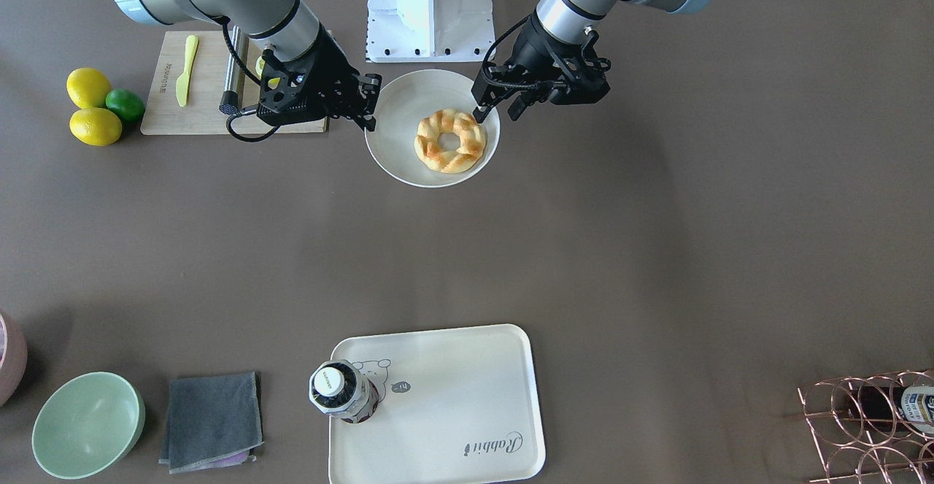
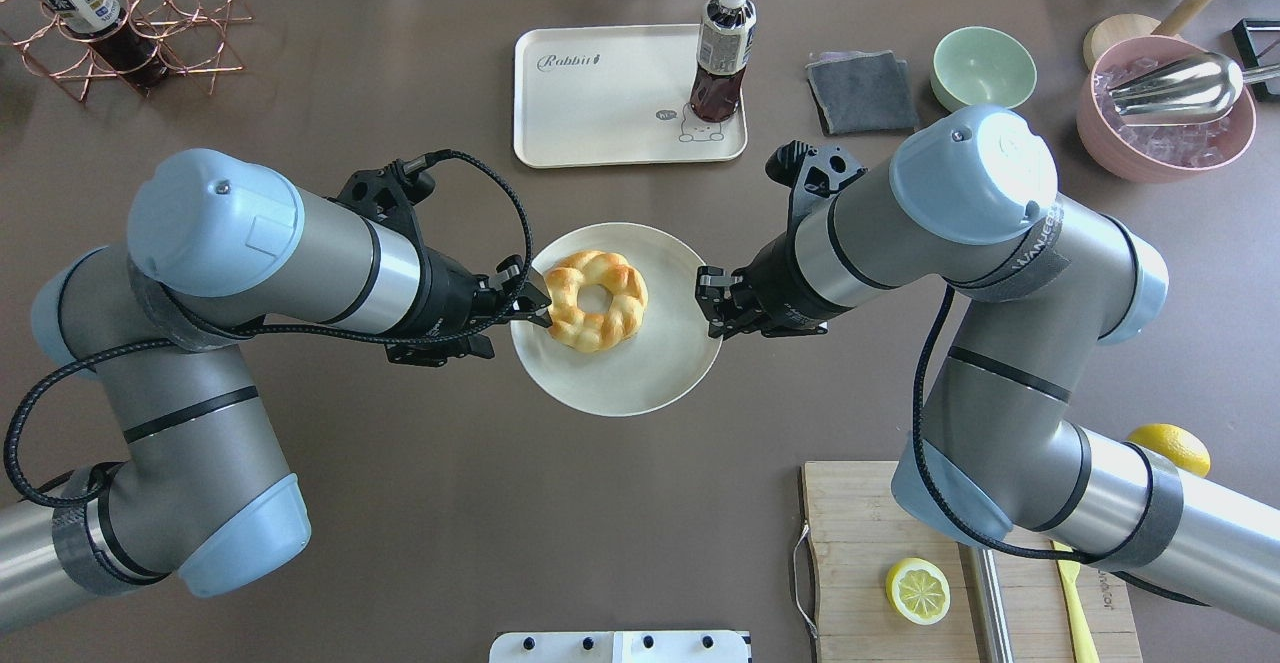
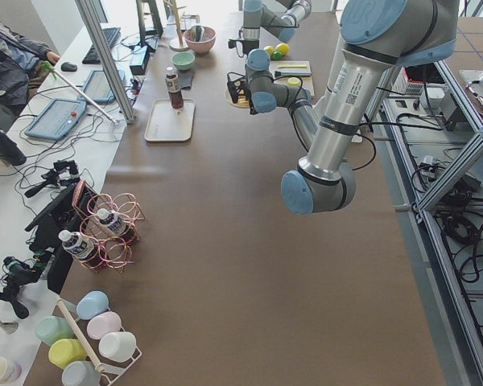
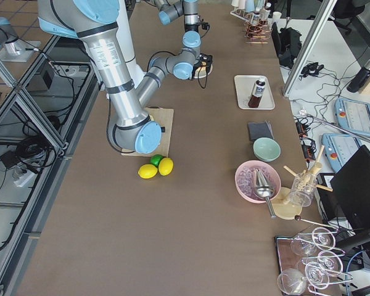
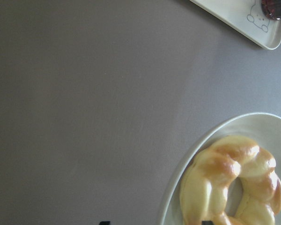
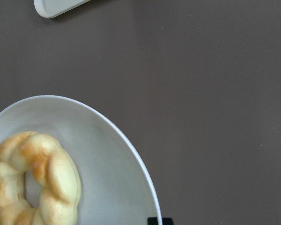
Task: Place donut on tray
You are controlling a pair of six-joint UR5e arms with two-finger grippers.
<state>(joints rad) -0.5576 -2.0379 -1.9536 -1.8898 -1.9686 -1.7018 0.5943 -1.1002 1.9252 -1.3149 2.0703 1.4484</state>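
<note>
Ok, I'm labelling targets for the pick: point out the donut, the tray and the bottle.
donut (image 2: 596,331), overhead view, lower part of the ring
tray (image 2: 600,103), overhead view, bare floor
bottle (image 2: 721,45), overhead view, white label

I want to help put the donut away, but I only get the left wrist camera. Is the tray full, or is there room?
Observer: There's room. Only a bottle stands on the tray, in one corner. The rest is bare.
Operator: Is the other arm near the donut too?
Observer: Yes. The right gripper is at the plate's far rim, opposite the left gripper, with the donut between them.
Operator: Is anyone holding the donut?
Observer: No. It lies on the plate, and both grippers are open, not shut on it.
</note>
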